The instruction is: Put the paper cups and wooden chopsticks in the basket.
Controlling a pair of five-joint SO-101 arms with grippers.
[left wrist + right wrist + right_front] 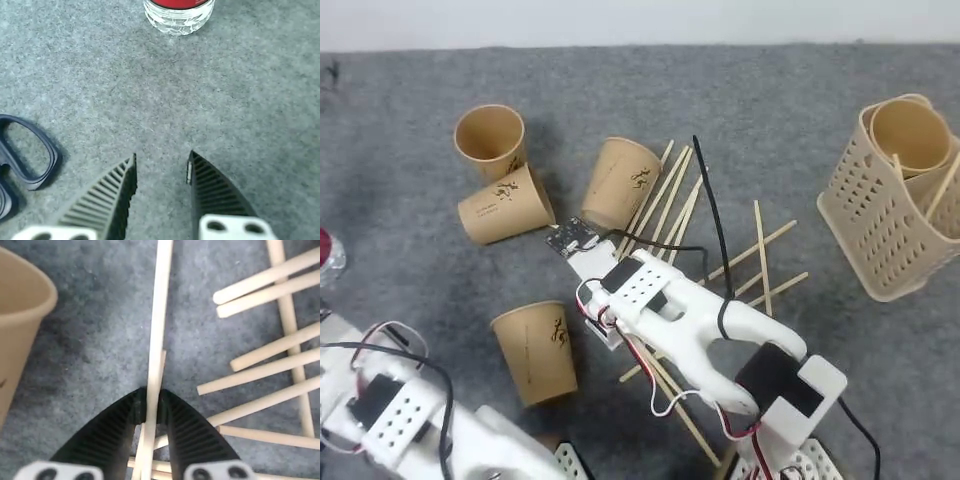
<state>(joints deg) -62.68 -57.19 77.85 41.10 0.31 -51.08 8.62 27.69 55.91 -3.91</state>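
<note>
Three paper cups lie on the grey carpet (507, 205), (620, 182), (536, 350), and one more stands upright (490, 138). Wooden chopsticks (720, 245) are scattered in the middle. The beige slotted basket (880, 235) at the right holds another cup (910, 135). My right gripper (152, 392) is shut on a chopstick (161, 315) that runs straight ahead of it, with a cup's side (20, 315) close by and more chopsticks (270, 370) on the other side. In the high view the right arm (690, 320) covers that grasp. My left gripper (163, 156) is open over bare carpet.
A clear bottle with a red label (179, 15) stands ahead of the left gripper, at the carpet's left edge (325, 260) in the high view. A dark ring-shaped frame (27, 155) lies beside that gripper. The left arm (400, 420) sits at the bottom left.
</note>
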